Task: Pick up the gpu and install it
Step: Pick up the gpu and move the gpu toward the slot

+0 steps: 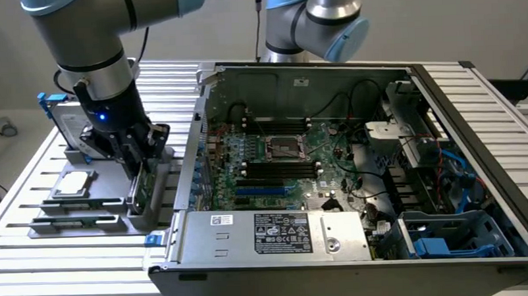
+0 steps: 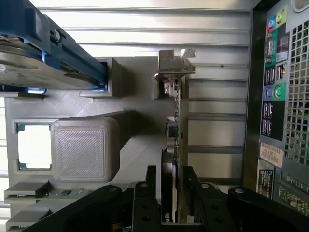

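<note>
- Arm [image 1: 84, 36]: round tubular housings in a silver-grey metal finish, with a black ring band at the segment joint.
- Joint caps [image 1: 348, 40]: smooth, rounded covers in light blue.
- Wrist unit [image 1: 113, 114]: black cylindrical body carrying a small lit blue indicator light [image 1: 99, 116].
- Cable [image 1: 144, 41]: thin, black, routed along the outside of the arm.
- Gripper [image 1: 139, 167]: black, with two flat, straight fingers [image 2: 145, 205] mounted on angled link bars [image 2: 96, 203].
- Pivot screws [image 2: 205, 185]: round, silvery metal heads, one at each link bar end.
</note>
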Motion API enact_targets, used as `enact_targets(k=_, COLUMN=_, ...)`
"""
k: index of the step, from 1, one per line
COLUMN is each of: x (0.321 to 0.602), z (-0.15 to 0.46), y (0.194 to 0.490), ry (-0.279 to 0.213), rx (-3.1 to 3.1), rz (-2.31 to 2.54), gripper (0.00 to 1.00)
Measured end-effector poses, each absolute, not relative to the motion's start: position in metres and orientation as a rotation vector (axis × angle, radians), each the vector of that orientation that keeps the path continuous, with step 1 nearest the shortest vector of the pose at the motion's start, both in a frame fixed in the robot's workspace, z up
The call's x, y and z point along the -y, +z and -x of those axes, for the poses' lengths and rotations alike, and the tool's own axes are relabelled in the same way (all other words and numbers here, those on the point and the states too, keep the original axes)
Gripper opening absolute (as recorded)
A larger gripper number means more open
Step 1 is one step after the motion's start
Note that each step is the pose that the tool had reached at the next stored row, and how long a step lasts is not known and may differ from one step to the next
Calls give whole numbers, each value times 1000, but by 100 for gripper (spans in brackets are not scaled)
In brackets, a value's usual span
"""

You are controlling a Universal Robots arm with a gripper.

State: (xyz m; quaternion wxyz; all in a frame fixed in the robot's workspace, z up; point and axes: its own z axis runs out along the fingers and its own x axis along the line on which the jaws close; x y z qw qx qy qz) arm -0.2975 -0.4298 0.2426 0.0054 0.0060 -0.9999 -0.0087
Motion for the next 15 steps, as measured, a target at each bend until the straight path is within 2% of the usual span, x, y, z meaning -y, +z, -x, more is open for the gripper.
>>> enact_targets(k=9, x=429, z=298, y=241, ry=-31, rx=3131, rz=-13, gripper=36)
enact_targets(k=12, x=429, z=298, y=241, ry=-31, rx=3131, rz=-13, gripper=34)
enact_targets(k=13, x=429, z=298, y=241, ry=-31, rx=3131, rz=-13, gripper=27)
enact_targets(k=15, x=429, z=298, y=241, ry=-31, rx=3131, rz=-13, gripper=27)
